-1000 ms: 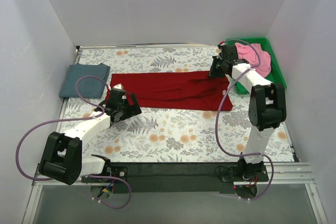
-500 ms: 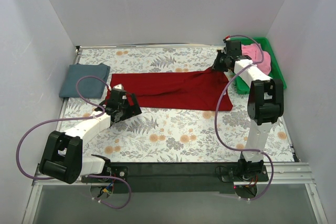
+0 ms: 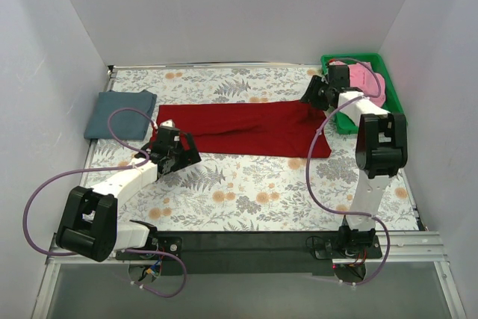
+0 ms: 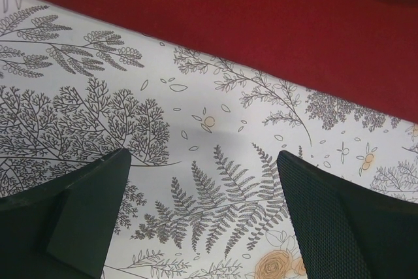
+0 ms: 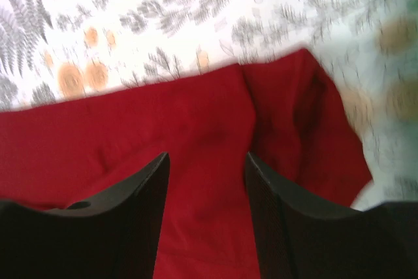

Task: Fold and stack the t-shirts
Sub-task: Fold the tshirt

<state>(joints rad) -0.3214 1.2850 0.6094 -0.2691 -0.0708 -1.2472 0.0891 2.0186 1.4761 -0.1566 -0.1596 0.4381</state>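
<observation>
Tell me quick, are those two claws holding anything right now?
Left claw: open, empty.
Right claw: open, over the dark red t-shirt, holding nothing.

- Left arm and right arm: white link shells with bulky black joint housings.
- A thin purple cable loops loosely alongside each arm.
- Left hand and right hand: black, each with two broad wedge-shaped fingers; one finger shows a fine mesh texture.
</observation>
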